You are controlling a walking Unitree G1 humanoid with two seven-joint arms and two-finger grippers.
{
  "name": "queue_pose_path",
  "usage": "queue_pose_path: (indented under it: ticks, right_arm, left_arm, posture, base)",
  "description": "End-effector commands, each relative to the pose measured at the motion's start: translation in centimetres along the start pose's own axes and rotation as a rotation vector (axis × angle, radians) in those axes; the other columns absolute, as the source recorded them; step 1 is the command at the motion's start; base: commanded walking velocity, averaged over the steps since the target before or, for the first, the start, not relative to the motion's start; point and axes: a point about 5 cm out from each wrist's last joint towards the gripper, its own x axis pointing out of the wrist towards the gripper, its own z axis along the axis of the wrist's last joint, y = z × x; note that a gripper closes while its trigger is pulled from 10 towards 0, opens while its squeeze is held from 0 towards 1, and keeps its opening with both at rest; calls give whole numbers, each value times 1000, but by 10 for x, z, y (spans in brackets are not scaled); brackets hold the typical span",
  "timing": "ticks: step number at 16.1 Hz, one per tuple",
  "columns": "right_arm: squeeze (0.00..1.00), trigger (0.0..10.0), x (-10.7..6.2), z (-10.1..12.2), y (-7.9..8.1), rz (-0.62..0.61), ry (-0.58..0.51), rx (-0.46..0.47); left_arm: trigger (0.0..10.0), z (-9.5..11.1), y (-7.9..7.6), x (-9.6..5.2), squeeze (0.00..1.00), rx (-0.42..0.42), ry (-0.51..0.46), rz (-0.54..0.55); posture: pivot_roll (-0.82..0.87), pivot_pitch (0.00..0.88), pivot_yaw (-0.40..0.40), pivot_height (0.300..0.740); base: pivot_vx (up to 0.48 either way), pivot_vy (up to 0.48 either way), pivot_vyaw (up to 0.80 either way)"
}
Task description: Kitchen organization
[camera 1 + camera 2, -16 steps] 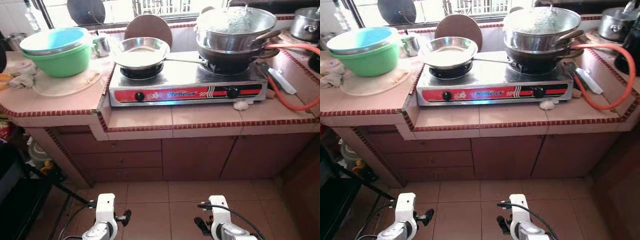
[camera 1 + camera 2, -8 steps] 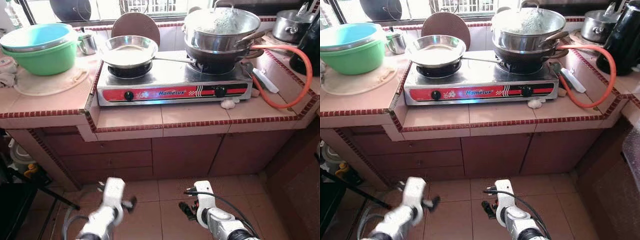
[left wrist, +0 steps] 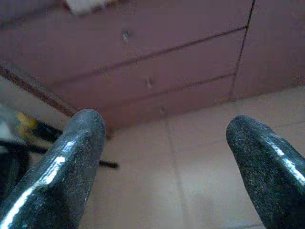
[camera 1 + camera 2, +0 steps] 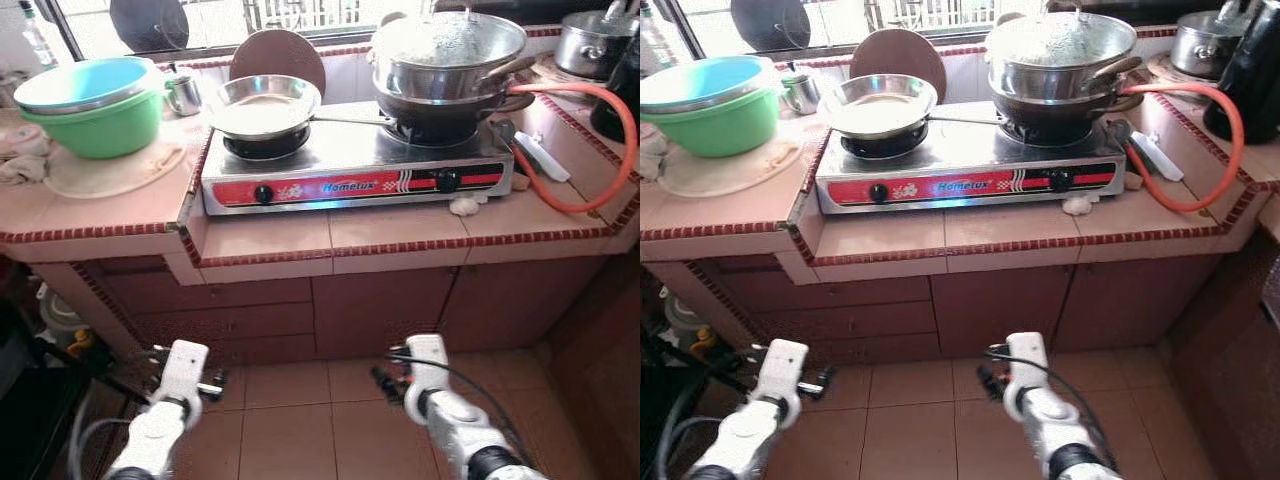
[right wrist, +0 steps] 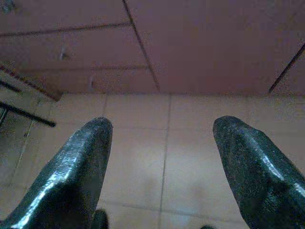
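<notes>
A silver two-burner gas stove (image 4: 360, 165) stands on the tiled counter (image 4: 270, 235). A steel frying pan (image 4: 265, 105) rests on its left burner, and stacked steel pots (image 4: 447, 55) sit on the right one. At the left, a green bowl (image 4: 95, 125) holds a blue bowl (image 4: 85, 80) and stands on a round mat. Both arms hang low before the brown cabinet doors, left arm (image 4: 175, 385) and right arm (image 4: 430, 375). My left gripper (image 3: 164, 138) and right gripper (image 5: 162, 138) are open, with nothing between the fingers, above the floor tiles.
An orange gas hose (image 4: 590, 150) loops over the counter's right end, near a lidded pot (image 4: 588, 40) and a black jug (image 4: 622, 90). A metal cup (image 4: 183, 93) and a round board (image 4: 277, 55) stand behind the pan. Garlic (image 4: 464, 205) lies beside the stove. Dark clutter (image 4: 40, 400) fills the floor at left.
The head view has swung a little, so the counter sits differently in the picture. Both arms stay low before the cabinets; the left arm has shifted outward to the left.
</notes>
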Motion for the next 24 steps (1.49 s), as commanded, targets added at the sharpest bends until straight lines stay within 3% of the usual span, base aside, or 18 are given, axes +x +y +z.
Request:
queue_pose_path:
  ticks: [1,2,3,4,5,7,9,11,12,14,16,17,18,21,24]
  right_arm:
    - [0,10000,1,8,2,22,-42,-16]
    - [0,10000,1,13,1,33,-61,-55]
    - [0,10000,2,20,2,63,-80,-74]
    - [0,10000,3,24,4,78,-85,-84]
    - [0,10000,5,31,8,97,-105,-103]
    - [0,10000,6,38,10,97,-129,-92]
    - [0,10000,6,44,13,130,-161,-84]
    - [0,10000,4,46,16,160,-184,-91]
    - [0,10000,1,50,15,167,-218,-87]
    - [0,10000,-3,54,14,168,-249,-83]
    - [0,10000,-16,63,11,159,-319,-97]
    - [0,10000,-28,69,5,132,-369,-72]
    - [0,10000,-35,71,0,109,-386,-55]
    - [0,10000,-57,72,-13,55,-405,-47]
    - [0,10000,-69,72,-11,74,-381,-52]
  left_arm:
    - [10000,6,10,0,0,68,-36,4]
    - [10000,10,20,0,0,108,-45,20]
    - [10000,14,32,-1,0,203,-48,38]
    - [10000,15,38,0,0,196,-36,55]
    - [10000,18,46,1,0,74,-20,103]
    - [10000,22,41,4,0,4,-29,86]
    - [10000,30,33,8,0,-140,-61,56]
    - [10000,38,25,9,0,-167,-121,-12]
    - [10000,42,23,1,0,-167,-195,-23]
    - [10000,42,23,-11,0,-155,-248,-20]
    - [10000,49,23,-32,0,-126,-357,-7]
    - [10000,59,24,-48,0,-89,-464,55]
    - [10000,56,30,-55,0,-88,-469,123]
    - [10000,23,52,-77,0,-160,-318,239]
    - [10000,30,45,-81,0,-141,-324,203]
  posture:
    - [-194,0,95,740]
    - [-197,0,90,740]
    - [-187,0,79,740]
    - [-187,0,75,740]
    - [-187,0,73,740]
    - [-177,0,74,740]
    - [-173,0,83,740]
    - [-164,0,91,740]
    - [-162,0,94,740]
    - [-156,0,97,740]
    - [-154,0,117,740]
    - [-152,0,123,740]
    - [-156,0,127,740]
    - [-156,5,126,740]
    - [-152,16,120,740]
  base:
    - [0,0,0]
    - [0,0,0]
    - [0,0,0]
    - [0,0,0]
    - [0,0,0]
    - [0,0,0]
    - [0,0,0]
    - [0,0,0]
    - [0,0,0]
    - [0,0,0]
    - [0,0,0]
    - [0,0,0]
    - [0,0,0]
    - [0,0,0]
    - [0,0,0]
